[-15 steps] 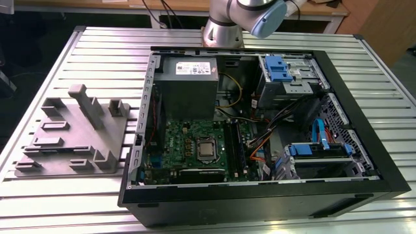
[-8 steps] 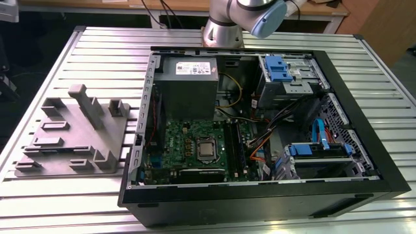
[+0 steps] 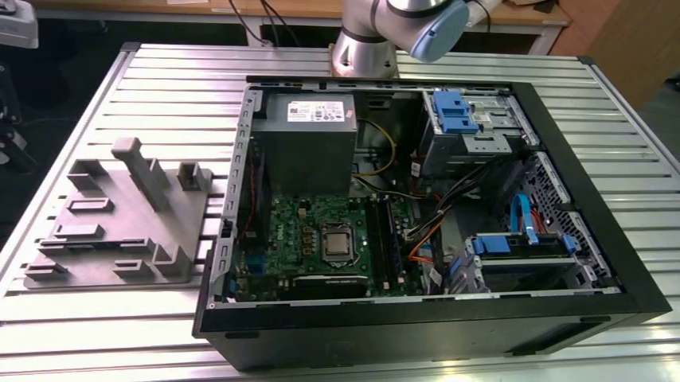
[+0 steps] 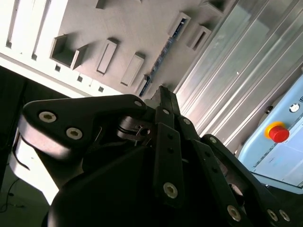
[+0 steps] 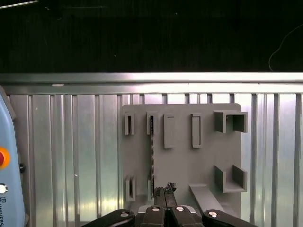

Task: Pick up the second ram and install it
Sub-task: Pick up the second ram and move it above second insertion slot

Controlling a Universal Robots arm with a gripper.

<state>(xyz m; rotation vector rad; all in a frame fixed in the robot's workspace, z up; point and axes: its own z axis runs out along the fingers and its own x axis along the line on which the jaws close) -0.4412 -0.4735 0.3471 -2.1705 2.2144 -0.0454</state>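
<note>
One thin dark board, the second ram (image 5: 152, 151), stands on edge in a slot of the grey fixture tray (image 5: 189, 165), which lies on the ribbed metal counter (image 5: 71, 142). Its long axis runs straight away from the end effector (image 5: 165, 188). The end effector's fingertips are clenched together on nothing and sit near the ram's closer end, slightly off its line. In the exterior view the tray lies on the exterior view's left of the open computer case (image 3: 425, 326), well apart from the green motherboard (image 3: 308, 231).
</note>
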